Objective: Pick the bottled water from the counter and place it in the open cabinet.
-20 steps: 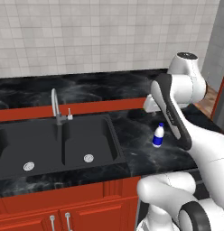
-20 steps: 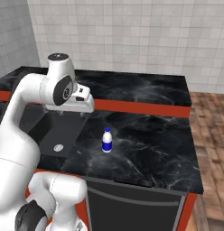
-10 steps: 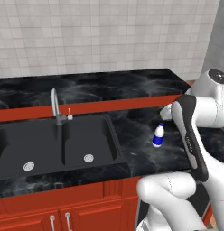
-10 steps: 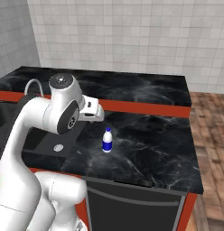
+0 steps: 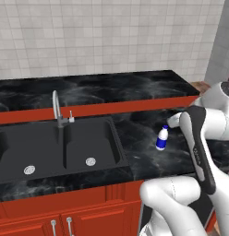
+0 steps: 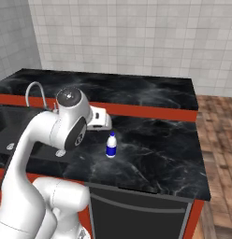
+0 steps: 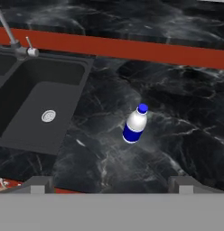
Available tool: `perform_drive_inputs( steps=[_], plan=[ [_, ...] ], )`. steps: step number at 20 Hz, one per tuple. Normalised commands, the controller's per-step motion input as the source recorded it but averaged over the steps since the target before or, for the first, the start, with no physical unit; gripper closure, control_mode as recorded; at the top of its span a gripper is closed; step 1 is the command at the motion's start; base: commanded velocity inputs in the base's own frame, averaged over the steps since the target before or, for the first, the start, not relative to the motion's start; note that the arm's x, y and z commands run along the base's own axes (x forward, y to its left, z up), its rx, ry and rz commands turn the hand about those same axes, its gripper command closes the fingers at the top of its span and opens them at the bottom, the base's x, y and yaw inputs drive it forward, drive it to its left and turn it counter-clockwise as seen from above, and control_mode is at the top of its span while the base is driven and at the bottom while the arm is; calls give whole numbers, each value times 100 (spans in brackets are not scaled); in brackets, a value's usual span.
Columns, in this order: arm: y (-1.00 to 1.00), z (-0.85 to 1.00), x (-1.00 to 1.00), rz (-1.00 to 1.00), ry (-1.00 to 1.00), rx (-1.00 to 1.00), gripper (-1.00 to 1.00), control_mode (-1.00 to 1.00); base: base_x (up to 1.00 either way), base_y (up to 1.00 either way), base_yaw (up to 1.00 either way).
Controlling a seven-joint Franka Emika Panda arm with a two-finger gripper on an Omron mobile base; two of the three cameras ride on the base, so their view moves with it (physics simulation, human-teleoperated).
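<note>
Hand view: bottled water (image 7: pixel 134 125) upright on counter (image 7: pixel 177 135) right of sink (image 7: pixel 37 99), centred beyond spread-wide, empty gripper (image 7: pixel 111 182), lined up for grasping.

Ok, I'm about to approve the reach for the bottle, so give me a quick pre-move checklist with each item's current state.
1. Bottled water upright on the counter: ok.
2. Blue cap on: ok.
3. Gripper open, nothing held: ok.
4. Bottle centred ahead of the fingertips in the hand view: ok, slightly off to one side.
5. Counter around the bottle free of other things: ok; the sink lies apart.
6. Open cabinet ready to receive: cannot tell.
</note>
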Motion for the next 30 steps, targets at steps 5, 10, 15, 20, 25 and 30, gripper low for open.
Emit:
perform_drive_inputs(
  steps=[5,10,15,20,25,30],
  plan=[
    [-33,-8,-1,0,0,0,-100,-100,0,0,0],
    [-37,-12,-2,0,0,0,-100,-100,0,0,0],
    [-25,-24,-7,8,-5,4,-100,-100,0,0,0],
    [-25,-33,0,27,-12,12,-100,-100,0,0,0],
    [-28,-23,0,47,0,11,-100,-100,0,0,0],
    [-48,-26,7,41,0,0,-100,-100,0,0,0]
  ],
)
